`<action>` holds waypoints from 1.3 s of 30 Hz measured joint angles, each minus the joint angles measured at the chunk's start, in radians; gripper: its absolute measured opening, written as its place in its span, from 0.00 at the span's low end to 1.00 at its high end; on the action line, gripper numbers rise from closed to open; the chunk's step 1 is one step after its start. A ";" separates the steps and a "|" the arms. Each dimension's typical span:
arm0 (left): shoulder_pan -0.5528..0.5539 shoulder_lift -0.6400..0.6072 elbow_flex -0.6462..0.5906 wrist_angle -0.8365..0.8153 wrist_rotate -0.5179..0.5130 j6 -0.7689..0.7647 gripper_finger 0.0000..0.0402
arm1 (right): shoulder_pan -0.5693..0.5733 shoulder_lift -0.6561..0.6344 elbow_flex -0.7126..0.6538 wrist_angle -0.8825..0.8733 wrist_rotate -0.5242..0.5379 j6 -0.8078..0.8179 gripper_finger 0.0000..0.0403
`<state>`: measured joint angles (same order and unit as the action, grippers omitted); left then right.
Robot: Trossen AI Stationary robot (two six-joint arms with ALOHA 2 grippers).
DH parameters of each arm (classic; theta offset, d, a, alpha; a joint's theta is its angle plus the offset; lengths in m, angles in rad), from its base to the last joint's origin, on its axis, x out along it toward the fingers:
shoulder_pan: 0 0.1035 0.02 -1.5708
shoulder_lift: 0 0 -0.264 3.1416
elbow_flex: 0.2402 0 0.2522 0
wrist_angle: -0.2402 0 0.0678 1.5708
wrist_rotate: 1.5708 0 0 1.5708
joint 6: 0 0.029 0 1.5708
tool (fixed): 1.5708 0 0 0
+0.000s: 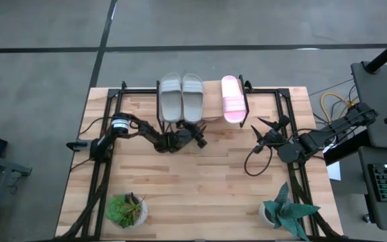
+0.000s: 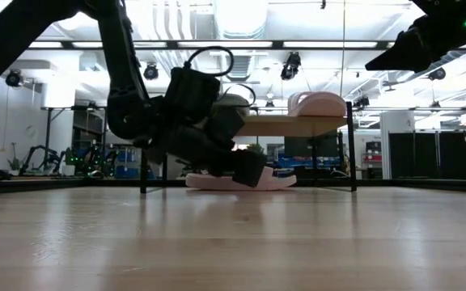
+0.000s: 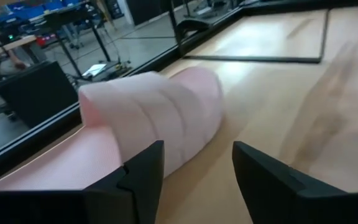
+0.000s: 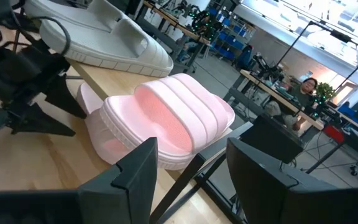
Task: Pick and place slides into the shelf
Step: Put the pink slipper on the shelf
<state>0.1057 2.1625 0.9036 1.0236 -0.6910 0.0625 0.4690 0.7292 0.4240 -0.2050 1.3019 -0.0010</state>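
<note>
Reaching under the shelf (image 1: 274, 92), we are bringing the left gripper (image 3: 197, 171) up to the last pink slide (image 3: 166, 115), which is lying flat on the table (image 1: 200, 181) beneath the plank. Its jaws are standing open with nothing between them, one finger (image 3: 143, 174) right at the ribbed strap, possibly touching it, and the other over bare wood. To do this well, we are judging that the jaws should straddle the strap squarely before closing, since the soft foam will likely squash and twist under an off-centre pinch. We are also minding the shelf's black legs during the lift out.

The left arm is stretching low across the table, wrist dipped close to the surface in the low view. The two grey slides (image 1: 181, 96) and the other pink slide (image 1: 232, 99) are already sitting on top of the shelf. We are holding the right gripper (image 4: 191, 171) raised beside the shelf's right end, jaws apart and empty, looking toward that shelved pink slide.
</note>
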 joint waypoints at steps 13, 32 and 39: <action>0.016 0.000 -0.003 -0.025 -0.107 -0.052 0.43 | 0.000 0.000 0.000 0.000 0.000 0.000 0.45; 0.079 0.001 0.003 -0.031 0.112 -0.110 0.43 | 0.000 0.000 0.000 0.000 0.000 0.000 0.45; 0.079 0.002 0.033 -0.055 0.142 -0.113 0.43 | 0.000 0.000 0.000 0.000 0.000 0.000 0.45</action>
<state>0.1844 2.1645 0.9365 0.9685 -0.5494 -0.0501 0.4690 0.7290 0.4240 -0.2050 1.3018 -0.0010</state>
